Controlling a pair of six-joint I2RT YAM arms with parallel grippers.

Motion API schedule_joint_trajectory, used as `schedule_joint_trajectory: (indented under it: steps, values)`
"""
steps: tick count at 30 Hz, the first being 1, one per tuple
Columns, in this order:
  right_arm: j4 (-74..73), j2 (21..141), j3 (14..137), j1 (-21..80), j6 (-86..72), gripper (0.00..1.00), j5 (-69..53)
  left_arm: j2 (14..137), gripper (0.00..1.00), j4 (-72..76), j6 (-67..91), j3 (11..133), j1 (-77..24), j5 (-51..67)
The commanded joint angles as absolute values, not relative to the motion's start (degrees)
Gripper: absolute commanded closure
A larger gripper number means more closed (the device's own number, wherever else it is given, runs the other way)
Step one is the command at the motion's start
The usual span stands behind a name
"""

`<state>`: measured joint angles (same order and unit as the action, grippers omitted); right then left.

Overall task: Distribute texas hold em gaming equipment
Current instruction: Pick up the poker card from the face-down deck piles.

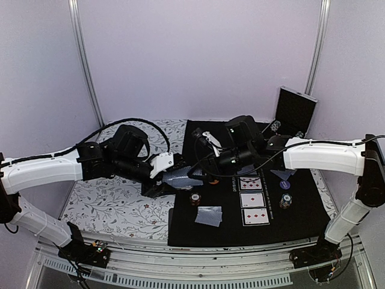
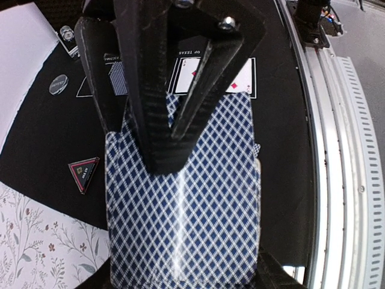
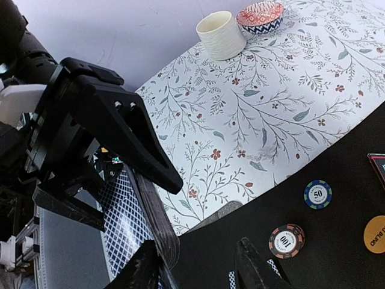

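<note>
My left gripper point(image 1: 170, 180) is shut on a deck of blue-diamond-backed playing cards point(image 2: 186, 205), held above the left edge of the black mat point(image 1: 307, 223). My right gripper point(image 3: 195, 244) stands open at the deck's far end. One of its fingers point(image 2: 174, 120) lies over the top card and the other runs along the deck's edge point(image 3: 159, 232). On the mat lie a row of face-up cards point(image 1: 252, 200), face-down cards point(image 1: 209, 215), striped chips point(image 3: 287, 241) point(image 3: 317, 194), an orange disc point(image 3: 376, 235), a silver disc point(image 2: 58, 84) and a red triangle marker point(image 2: 84, 173).
A floral cloth point(image 1: 114, 205) covers the table left of the mat. A white cup point(image 3: 221, 35) and a patterned bowl point(image 3: 260, 16) stand far out on it. An open black case point(image 1: 295, 111) leans at the back right. A metal rail point(image 2: 337, 150) runs along the near edge.
</note>
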<state>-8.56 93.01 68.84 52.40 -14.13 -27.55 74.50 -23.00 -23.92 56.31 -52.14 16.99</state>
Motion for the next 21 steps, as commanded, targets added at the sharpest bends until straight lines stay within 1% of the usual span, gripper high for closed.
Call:
schedule_joint_trajectory:
  steps: [1, 4, 5, 6, 8, 11, 13, 21]
  values:
    - [-11.12, 91.07, 68.82, 52.54, -13.31, 0.63, -26.84, 73.47, 0.46, -21.45, -23.92, 57.57, -52.74, 16.99]
    - [-12.60, 90.29, 68.86, 52.49, -12.60, 0.77, -25.81, 73.40, 0.45, -21.45, -23.97, 57.49, -52.74, 16.88]
    - [-13.03, 90.05, 68.81, 52.51, -12.50, 0.80, -25.56, 73.47, 0.45, -21.45, -23.91, 57.53, -52.73, 16.92]
    - [-13.45, 89.79, 68.77, 52.51, -12.42, 0.80, -25.28, 73.55, 0.46, -21.49, -23.92, 57.57, -52.73, 16.92]
    - [-14.54, 89.15, 68.81, 52.51, -12.19, 0.86, -24.52, 73.61, 0.46, -21.45, -23.91, 57.57, -52.80, 16.88]
    - [-16.08, 88.17, 68.77, 52.55, -11.79, 0.90, -22.90, 73.56, 0.45, -21.45, -23.91, 57.53, -52.73, 16.90]
    - [-17.26, 87.35, 68.81, 52.49, -11.48, 0.95, -21.71, 73.56, 0.45, -21.45, -23.91, 57.48, -52.73, 16.88]
    - [-23.65, 80.67, 68.81, 52.37, -7.88, 0.98, -14.55, 73.61, 0.45, -21.45, -24.00, 57.48, -52.78, 16.93]
